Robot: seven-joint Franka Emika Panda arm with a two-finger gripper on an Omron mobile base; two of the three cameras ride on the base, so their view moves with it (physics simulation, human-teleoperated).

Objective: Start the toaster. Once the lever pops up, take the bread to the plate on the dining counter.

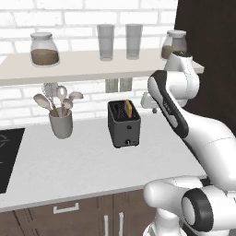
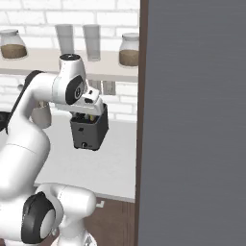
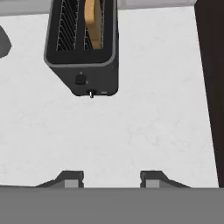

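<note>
Step in hand looks like the bread pickup approach, or possibly a wait on the toaster cycle; can't tell from the lever which. The boxy dark grey matte toaster point(image 3: 82, 50) with rounded edges stands on the white faintly mottled worktop point(image 3: 144, 127), near its back, and the square tan-golden bread slice point(image 3: 91, 19) with darker crust stands upright in the right-hand slot, top edge poking above the wire racks, other slot empty. The small dark lever tab point(image 3: 91, 93) sits high on the narrow front panel, near a round dark knob point(image 3: 80, 79). The two-finger dark-tipped gripper point(image 3: 112, 179) hangs above bare worktop in front of the toaster, fingers apart with nothing between them, well clear of the bread. Next move, my guess: advance over the slot, line the fingers across the thin slice, descend, pinch the flat faces gently; bread is soft, crust edge firmer. Beside the toaster a smooth grey utensil crock point(image 1: 61, 123) with pale spoons; glass jars point(image 1: 44, 48) and tumblers on the shelf. Plate and dining counter not in frame.
</note>
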